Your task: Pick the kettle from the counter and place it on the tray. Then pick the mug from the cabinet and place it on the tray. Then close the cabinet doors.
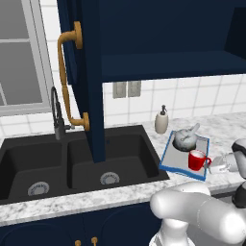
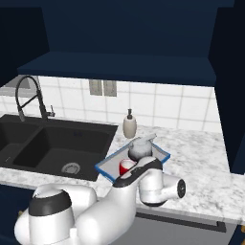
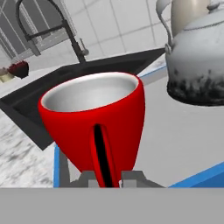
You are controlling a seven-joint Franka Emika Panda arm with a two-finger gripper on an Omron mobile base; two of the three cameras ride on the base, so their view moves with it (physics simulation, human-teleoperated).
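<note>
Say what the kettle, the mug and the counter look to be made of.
Kettle: looks like brushed metal, silvery-grey with dark scuffs low on its body.
Mug: probably glazed ceramic or glossy plastic; smooth shiny red outside, pale grey inside.
Counter: marble-look stone or laminate, white with grey speckles; the render leaves that open.

Small blue-rimmed light-grey tray (image 1: 169, 154) was crowded: squat silvery-grey kettle (image 1: 185, 140) filled the back, glossy red mug (image 1: 196, 160) the front, narrow gap between them. Beige soap dispenser bottle (image 1: 162, 120) stood just behind the tray's back-left corner, near the tiled wall. Tall navy-blue cabinet door with curved brass handle (image 1: 92, 81) hung open over the black double sink (image 1: 81, 163), blocking sideways passage there. Speckled marble-look counter (image 2: 201, 167) right of the tray lay free.
</note>
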